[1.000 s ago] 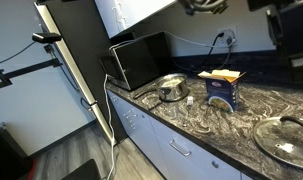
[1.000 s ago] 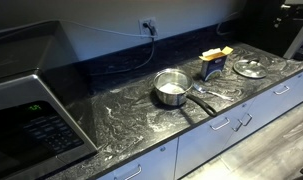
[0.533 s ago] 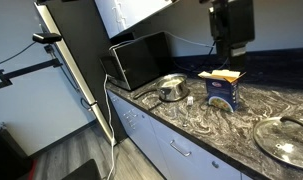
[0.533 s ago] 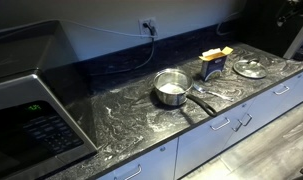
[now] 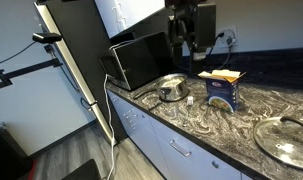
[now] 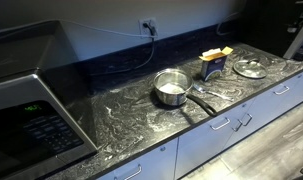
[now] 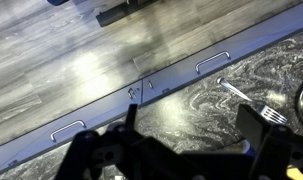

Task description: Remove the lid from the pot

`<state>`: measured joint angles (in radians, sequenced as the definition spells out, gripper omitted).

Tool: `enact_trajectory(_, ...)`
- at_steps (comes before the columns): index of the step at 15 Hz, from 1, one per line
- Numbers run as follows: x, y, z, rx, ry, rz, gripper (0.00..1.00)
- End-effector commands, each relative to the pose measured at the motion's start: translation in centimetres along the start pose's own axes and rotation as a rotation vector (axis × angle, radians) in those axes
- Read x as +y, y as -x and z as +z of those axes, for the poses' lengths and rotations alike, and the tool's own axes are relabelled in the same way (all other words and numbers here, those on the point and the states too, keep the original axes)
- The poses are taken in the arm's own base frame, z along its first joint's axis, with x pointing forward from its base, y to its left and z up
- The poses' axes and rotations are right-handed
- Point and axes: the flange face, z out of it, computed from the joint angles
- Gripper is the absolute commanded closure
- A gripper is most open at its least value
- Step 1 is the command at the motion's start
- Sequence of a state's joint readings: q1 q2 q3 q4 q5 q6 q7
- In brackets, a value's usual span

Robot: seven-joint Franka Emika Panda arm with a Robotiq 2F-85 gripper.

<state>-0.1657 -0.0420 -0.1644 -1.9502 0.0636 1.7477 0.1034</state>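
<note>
We see a kitchen run with a dark, marbled worktop (image 6: 121, 115) over white drawers (image 6: 226, 125) and a grey wood floor (image 7: 61, 60). At the far left stands a black microwave (image 5: 138, 60). On the wall behind there is a socket (image 6: 148, 25) with a cable plugged into it.

In both exterior views the pot (image 6: 171, 88) stands upright on the worktop, right of the microwave and well apart from it. It is uncovered, and we can see down into its shiny inside. Its long handle points towards the near edge and to the right. To the right of the pot, near but not touching it, stands a blue box (image 6: 214, 66) with an open yellow top.

The lid (image 6: 250, 69) lies flat on the worktop further right, beyond the blue box and well apart from the pot. In an exterior view it sits close to the near right corner of the picture, its metal rim plain to see.

The claw (image 7: 191, 115) shows best in the wrist view. Its two dark fingers (image 7: 128, 125) stand wide apart with nothing between them, well above the worktop. In an exterior view the arm is a dark blur above the pot, clear of it.
</note>
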Motion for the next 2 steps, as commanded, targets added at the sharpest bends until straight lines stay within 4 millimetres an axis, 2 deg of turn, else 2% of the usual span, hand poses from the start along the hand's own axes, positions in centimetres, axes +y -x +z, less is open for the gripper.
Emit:
enact_trajectory(1,-0.12,0.06,0.0,-0.006,0.001,-0.009,0.0)
enact_trajectory(2,-0.22,0.09,0.03,-0.008,0.002,-0.013,0.0)
